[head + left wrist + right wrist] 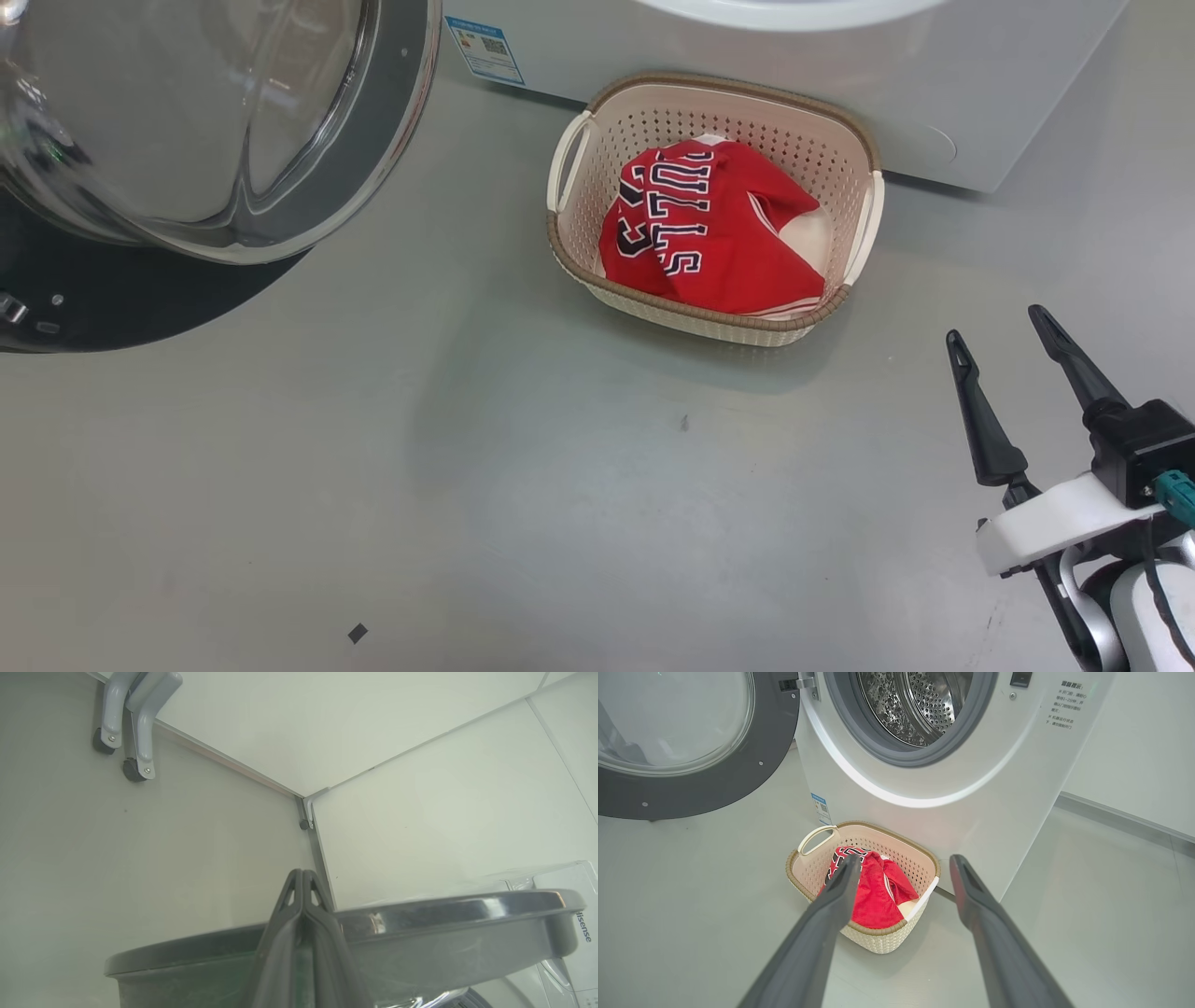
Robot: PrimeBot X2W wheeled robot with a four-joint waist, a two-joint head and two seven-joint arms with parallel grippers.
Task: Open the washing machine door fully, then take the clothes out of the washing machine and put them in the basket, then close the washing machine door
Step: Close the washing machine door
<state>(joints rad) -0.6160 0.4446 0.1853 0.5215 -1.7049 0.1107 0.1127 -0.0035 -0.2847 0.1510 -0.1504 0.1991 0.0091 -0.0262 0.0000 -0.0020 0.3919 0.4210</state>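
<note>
**Currently: clothes in basket, door wide open**

Washing machine door is swung well out to the robot's left, glass bowl facing the head cam. The right wrist cam shows the washing machine mouth uncovered, with the grey gasket and perforated drum visible.

Basket sits on the floor, just beside the machine front and right of the blue label. Clothes are inside it: a red jersey, lettering up, crumpled on top. White fabric peeks out at the basket's right side.

Left claw: fingers pressed together, nothing between them. It lies across the door's dark rim in its own cam; can't tell if it's touching.

Right claw: fingers spread, nothing between them. It's low right in the head view, above the floor and apart from the basket, pointing toward basket and machine.
</note>
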